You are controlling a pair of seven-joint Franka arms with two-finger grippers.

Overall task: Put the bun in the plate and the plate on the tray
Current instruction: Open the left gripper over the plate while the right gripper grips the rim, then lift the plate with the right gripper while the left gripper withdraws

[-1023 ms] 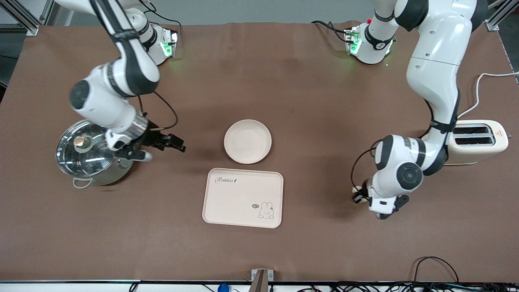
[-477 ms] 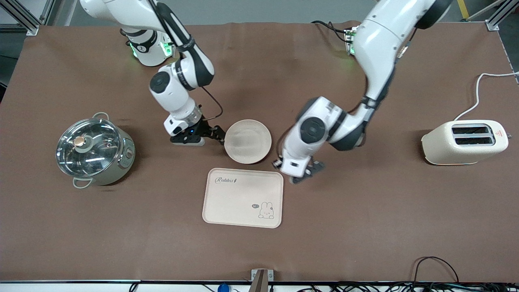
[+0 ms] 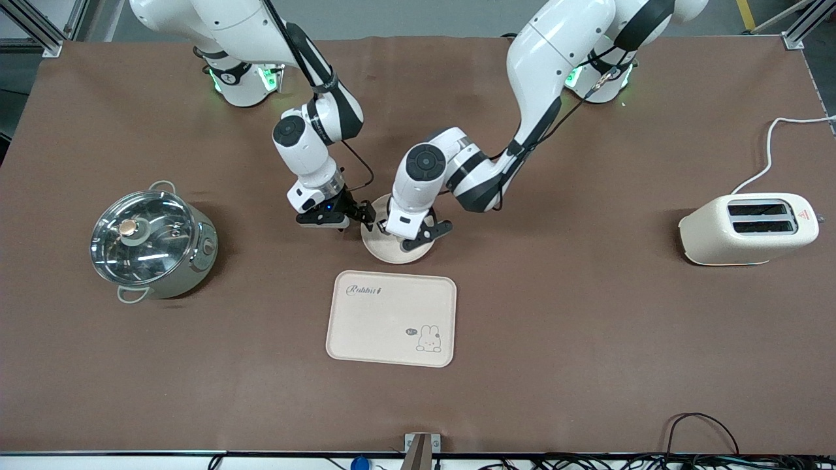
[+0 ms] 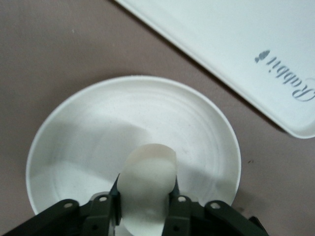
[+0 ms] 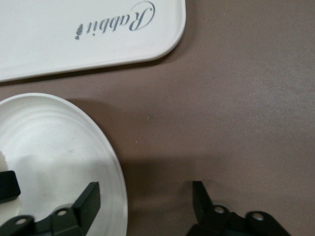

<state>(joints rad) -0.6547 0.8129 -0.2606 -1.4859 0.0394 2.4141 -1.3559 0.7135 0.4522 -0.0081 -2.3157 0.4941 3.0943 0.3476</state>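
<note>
The round cream plate (image 3: 396, 252) lies on the brown table, just farther from the front camera than the Rabbit tray (image 3: 392, 318). My left gripper (image 3: 384, 226) is over the plate and shut on the pale bun (image 4: 147, 181), held a little above the plate's bare floor (image 4: 93, 128). The bun is hidden in the front view. My right gripper (image 3: 364, 215) is open at the plate's rim (image 5: 112, 157) on the right arm's side. One of its fingers (image 5: 90, 198) is over the plate and the other is over the table. The tray also shows in both wrist views (image 4: 231, 44) (image 5: 69, 34).
A steel pot with a glass lid (image 3: 151, 243) stands toward the right arm's end of the table. A cream toaster (image 3: 751, 228) with a white cable stands toward the left arm's end. The two grippers are close together over the plate.
My left arm swung from near the toaster to over the plate, carrying the bun. My right arm moved from the pot to the plate's rim.
</note>
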